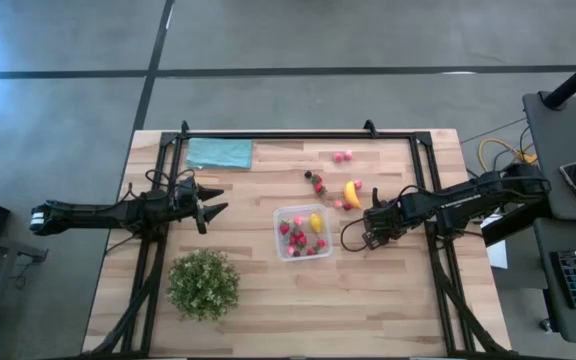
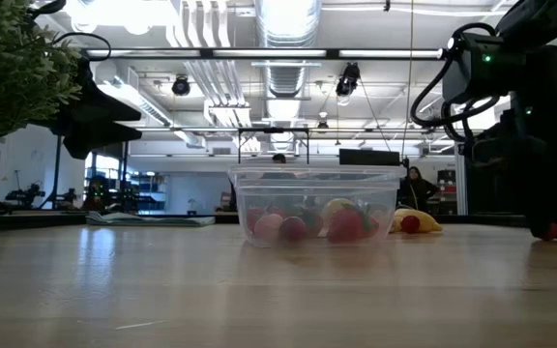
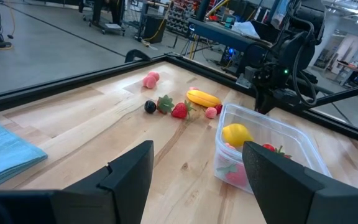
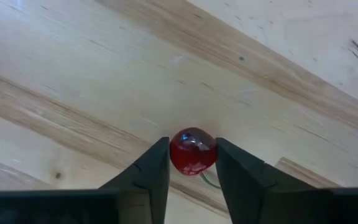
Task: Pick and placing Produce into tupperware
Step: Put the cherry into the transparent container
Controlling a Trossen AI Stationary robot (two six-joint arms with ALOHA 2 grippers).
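Observation:
The clear square tupperware [image 1: 303,232] stands mid-table and holds a yellow lemon [image 3: 235,134] and several red and pink pieces. More produce lies on the wood beyond it: a banana [image 1: 352,193], dark and red pieces [image 1: 316,182], and pink ones [image 1: 342,156]. My right gripper [image 1: 373,226] is just right of the tupperware, pointing down, shut on a small round red fruit [image 4: 192,151]. My left gripper [image 1: 208,212] hovers open to the left of the tupperware, touching nothing. My right gripper pinches the small red fruit [image 4: 191,152] between its two fingers, one finger [image 4: 154,168] on each side of its round body. The fingers come from above, pointing down at the table. In the low view the fruit [image 2: 550,231] sits at table height; whether it rests on the wood cannot be told.
A teal folded cloth [image 1: 218,152] lies at the far left of the table. A bushy green plant [image 1: 204,284] stands near the front left. A black frame [image 1: 298,135] runs along the far edge and down both sides. Bare wood lies in front of the tupperware.

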